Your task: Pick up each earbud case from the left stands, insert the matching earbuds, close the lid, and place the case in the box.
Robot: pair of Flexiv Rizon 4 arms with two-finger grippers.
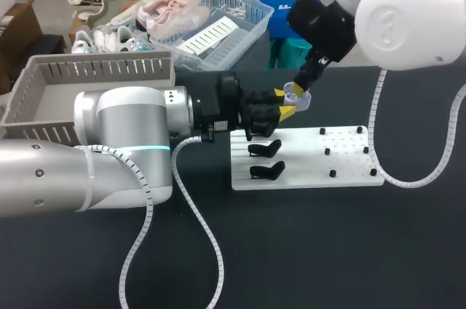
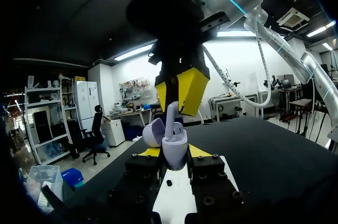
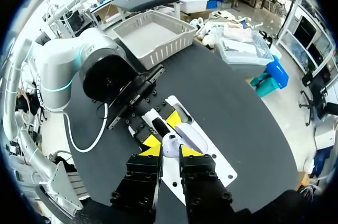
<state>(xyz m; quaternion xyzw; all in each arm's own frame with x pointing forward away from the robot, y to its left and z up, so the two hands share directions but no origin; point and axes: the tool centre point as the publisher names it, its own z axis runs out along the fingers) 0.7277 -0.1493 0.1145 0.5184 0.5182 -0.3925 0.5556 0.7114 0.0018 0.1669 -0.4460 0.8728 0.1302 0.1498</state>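
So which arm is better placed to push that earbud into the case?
Right. Its gripper holds the earbud at the open case; the left gripper is busy clamping the case from both sides.

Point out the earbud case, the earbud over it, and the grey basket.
earbud case (image 2: 175, 152): left wrist view, on its lower shell.
earbud (image 2: 170, 115): left wrist view, on its stem.
grey basket (image 1: 102, 70): head view, on its slotted far wall.

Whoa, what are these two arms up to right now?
The left tool holds a lavender earbud case, lid open, over the white stand board. The right tool, just above it, pinches a white earbud at the case's opening. The grey box waits at the back left.
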